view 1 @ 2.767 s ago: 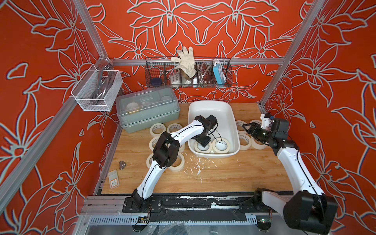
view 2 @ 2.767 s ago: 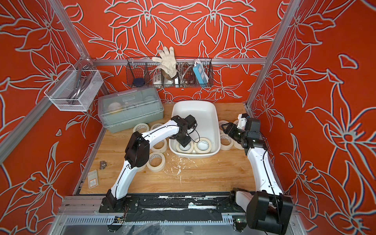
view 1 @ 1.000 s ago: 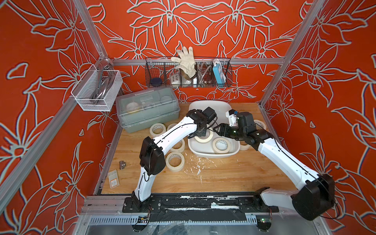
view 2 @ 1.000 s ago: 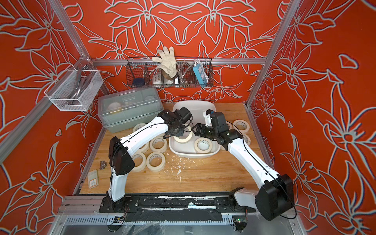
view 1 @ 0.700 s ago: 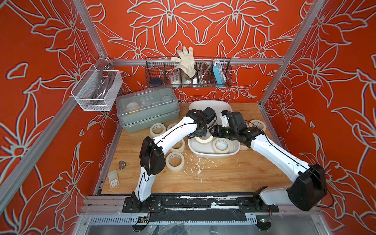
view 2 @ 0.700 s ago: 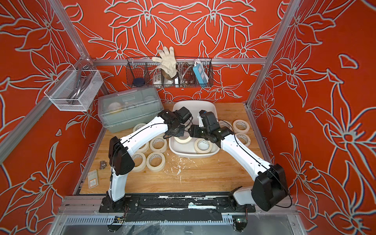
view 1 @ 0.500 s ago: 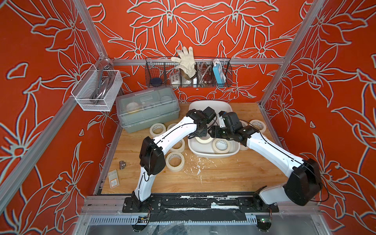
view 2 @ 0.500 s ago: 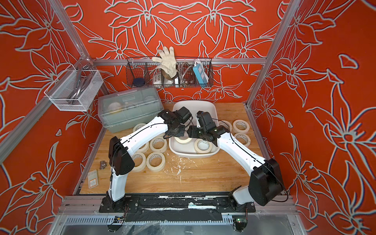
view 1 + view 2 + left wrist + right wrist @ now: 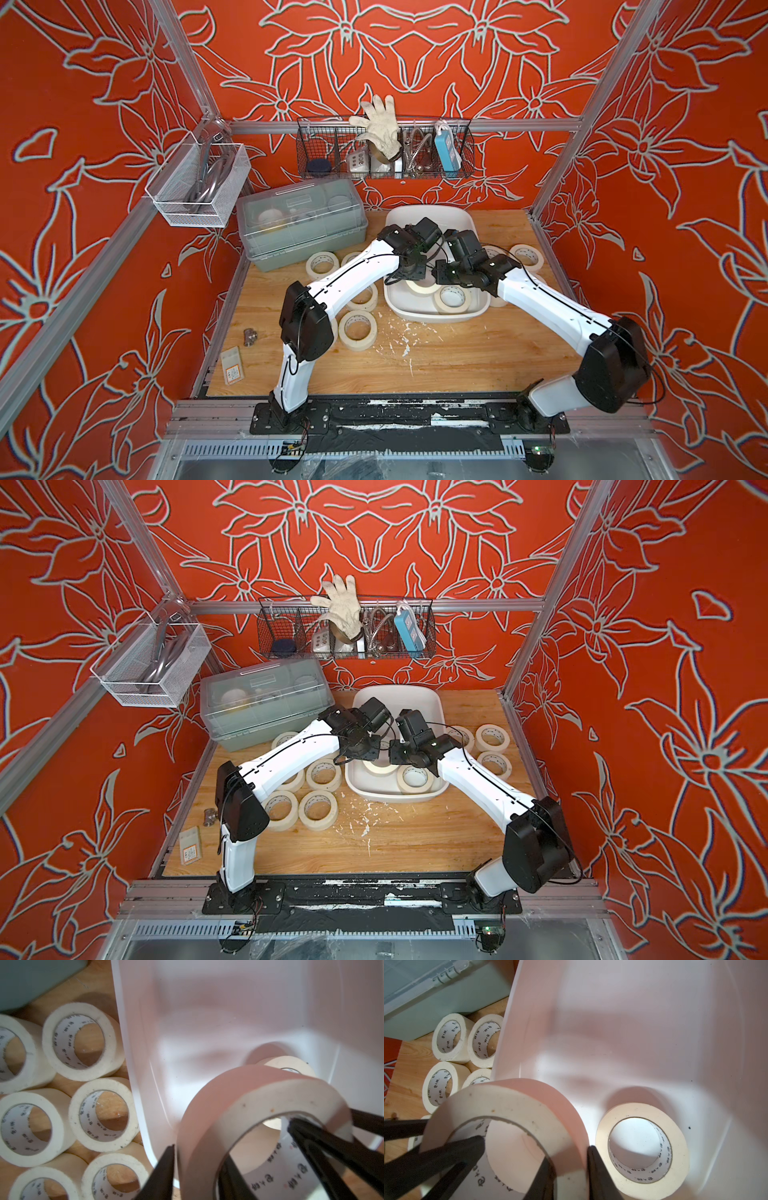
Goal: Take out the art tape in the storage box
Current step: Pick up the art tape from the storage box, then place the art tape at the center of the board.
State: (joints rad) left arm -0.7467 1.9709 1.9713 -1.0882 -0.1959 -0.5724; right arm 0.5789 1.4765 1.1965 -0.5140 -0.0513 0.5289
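Observation:
The white storage box (image 9: 432,318) (image 9: 390,798) sits at the back of the wooden table. Both grippers meet over its near half, on one cream art tape roll (image 9: 420,287) (image 9: 270,1095) (image 9: 508,1101) that is lifted and tilted. My right gripper (image 9: 570,1153) (image 9: 440,276) is shut on the roll's wall, one finger inside the core and one outside. My left gripper (image 9: 199,1153) (image 9: 409,276) straddles the opposite wall, slightly open, with a thin gap at its outer finger. A second roll (image 9: 641,1145) (image 9: 453,297) lies flat on the box floor.
Several tape rolls (image 9: 357,330) lie on the table left of the box, and others (image 9: 525,255) lie to its right. A grey-green lidded box (image 9: 299,224) stands at the back left. A metal fitting (image 9: 250,336) and a card (image 9: 230,365) lie near the left edge.
The right arm swung in from the table's right side to the box, and its jaws closed on the roll held up by the left gripper. The left jaws have loosened.

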